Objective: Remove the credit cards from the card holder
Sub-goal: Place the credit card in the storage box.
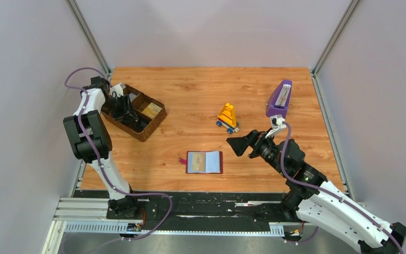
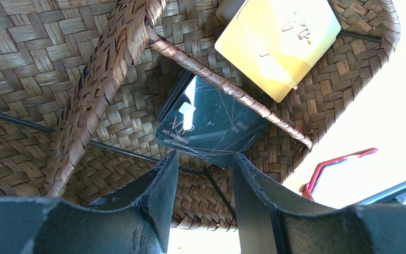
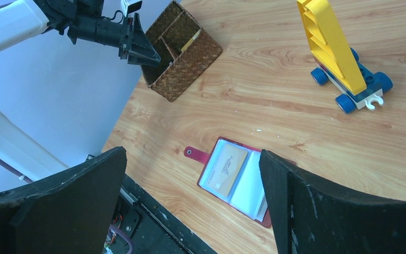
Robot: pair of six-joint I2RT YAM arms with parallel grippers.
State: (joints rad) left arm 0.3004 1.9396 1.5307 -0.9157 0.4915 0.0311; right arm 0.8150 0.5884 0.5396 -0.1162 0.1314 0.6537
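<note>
The small dark red leather card holder lies open and flat on the wood-grain tabletop, near the front edge and between the two arms. Its little snap tab sticks out to the left. Its grey-blue plastic sleeves face up, and a tan card shows in the left sleeve.

The left hand reaches down into the brown woven wicker basket at the left rear of the tabletop. Its two black fingers stand apart and grip nothing. A glossy black card with pale lettering lies on the basket floor, its near edge right at the fingertips. A wrapped divider rim crosses in front of it in the left wrist view. A shiny gold card with rounded corners lies in the next compartment.

The right hand hovers above the tabletop just right of the card holder. Its broad black fingers are spread as wide as they go and hold nothing.

A yellow plastic toy wedge on a blue wheeled base stands near the middle of the tabletop. A purple wedge-shaped stand holding a pale flat item sits at the right rear.
</note>
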